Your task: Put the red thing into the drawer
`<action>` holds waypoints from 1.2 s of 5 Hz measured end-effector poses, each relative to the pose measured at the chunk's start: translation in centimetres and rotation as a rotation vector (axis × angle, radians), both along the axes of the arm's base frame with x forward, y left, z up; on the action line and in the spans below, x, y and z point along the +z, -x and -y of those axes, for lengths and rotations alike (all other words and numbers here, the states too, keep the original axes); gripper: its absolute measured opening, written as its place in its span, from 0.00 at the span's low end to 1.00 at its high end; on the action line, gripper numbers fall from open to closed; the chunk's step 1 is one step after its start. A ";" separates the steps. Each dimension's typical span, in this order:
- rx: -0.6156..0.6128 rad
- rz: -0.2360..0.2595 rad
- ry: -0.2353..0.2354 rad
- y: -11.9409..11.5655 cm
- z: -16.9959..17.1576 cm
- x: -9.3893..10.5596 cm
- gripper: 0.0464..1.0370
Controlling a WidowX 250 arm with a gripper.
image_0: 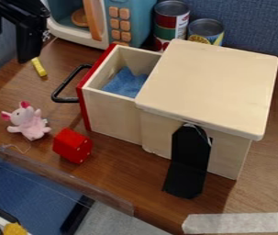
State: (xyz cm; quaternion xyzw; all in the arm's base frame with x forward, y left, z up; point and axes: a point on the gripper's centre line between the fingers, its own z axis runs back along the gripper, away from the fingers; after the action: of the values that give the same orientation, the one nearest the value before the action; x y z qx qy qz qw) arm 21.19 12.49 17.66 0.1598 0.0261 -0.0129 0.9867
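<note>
The black gripper (30,37) hangs in the upper left corner, above the table's back left part. It is up and to the left of the red block (72,145), well apart from it. That block, many-sided with small pale dots, lies on the table in front of the drawer's near left corner. The wooden drawer (111,114) is pulled out leftward from its box, with a red front and a black handle. A blue cloth lies inside it.
A pink plush toy (27,121) sits left of the block. A yellow stick (38,67) lies behind it. The wooden box (211,82) has a black flap on its near side. A toy microwave (95,20) and two cans (170,23) stand at the back.
</note>
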 end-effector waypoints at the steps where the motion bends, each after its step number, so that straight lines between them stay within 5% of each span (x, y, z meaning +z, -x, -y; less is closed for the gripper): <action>1: -0.019 -0.019 0.022 0.0 0.2 -0.8 0.96; 2: -0.214 -0.022 0.122 0.4 1.2 -3.8 0.96; 3: -0.314 0.023 0.109 1.2 1.7 -5.8 0.96; 4: -0.386 0.048 0.147 2.5 1.5 -8.1 0.96; 6: -0.357 0.167 0.260 4.0 2.1 -10.4 0.96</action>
State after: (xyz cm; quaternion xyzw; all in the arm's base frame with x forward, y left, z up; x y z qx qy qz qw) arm 17.17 10.42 7.29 0.0342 -0.0863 -0.1771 0.9798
